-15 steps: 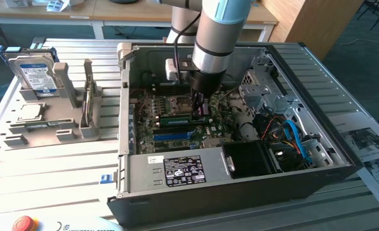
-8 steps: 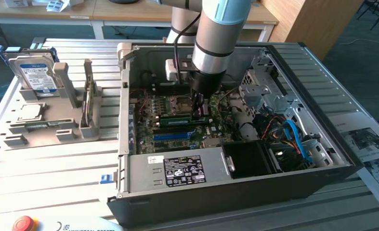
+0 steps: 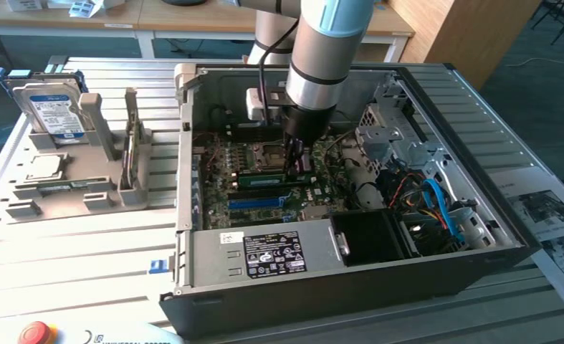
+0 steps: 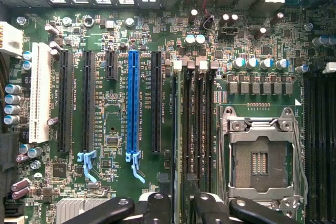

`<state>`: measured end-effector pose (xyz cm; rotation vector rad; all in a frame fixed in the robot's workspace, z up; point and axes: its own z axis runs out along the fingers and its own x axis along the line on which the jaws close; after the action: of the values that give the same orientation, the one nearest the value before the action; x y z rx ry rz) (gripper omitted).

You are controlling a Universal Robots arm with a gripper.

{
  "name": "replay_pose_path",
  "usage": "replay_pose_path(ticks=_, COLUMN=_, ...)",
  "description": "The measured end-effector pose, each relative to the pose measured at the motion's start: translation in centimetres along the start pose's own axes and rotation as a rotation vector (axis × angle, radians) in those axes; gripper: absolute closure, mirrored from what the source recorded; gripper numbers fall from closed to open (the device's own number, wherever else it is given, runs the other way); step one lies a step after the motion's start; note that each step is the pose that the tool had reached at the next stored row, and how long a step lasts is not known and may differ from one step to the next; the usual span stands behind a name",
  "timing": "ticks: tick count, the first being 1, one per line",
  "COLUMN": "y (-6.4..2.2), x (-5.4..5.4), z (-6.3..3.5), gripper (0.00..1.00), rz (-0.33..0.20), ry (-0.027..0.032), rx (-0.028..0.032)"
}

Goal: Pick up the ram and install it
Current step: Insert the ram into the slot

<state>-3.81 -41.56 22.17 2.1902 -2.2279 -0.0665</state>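
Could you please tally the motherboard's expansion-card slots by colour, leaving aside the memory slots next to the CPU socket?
White slot: 1
Black slots: 4 (three long, one short)
Blue slot: 1
Total: 6

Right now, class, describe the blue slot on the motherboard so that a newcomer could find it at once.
Look inside the open computer case, at the green motherboard on its floor. In the row of long parallel slots, it is the blue slot: the black slots flank it, and the white slot lies further off.
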Motion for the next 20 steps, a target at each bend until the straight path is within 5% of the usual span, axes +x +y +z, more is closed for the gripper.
replay_pose_path(ticks=1, y=0.0, x=0.0, z=0.0, gripper=0.75, rz=0.0, ry=0.0, rx=0.0)
replay_pose_path(ticks=11, y=0.02, x=0.0, z=-0.4, gripper=0.75, rz=0.0, ry=0.0001, rx=0.0)
replay_pose_path(ticks=20, y=0.12, x=-0.1, z=-3.38, gripper=0.75, rz=0.0, ry=0.0, rx=0.0)
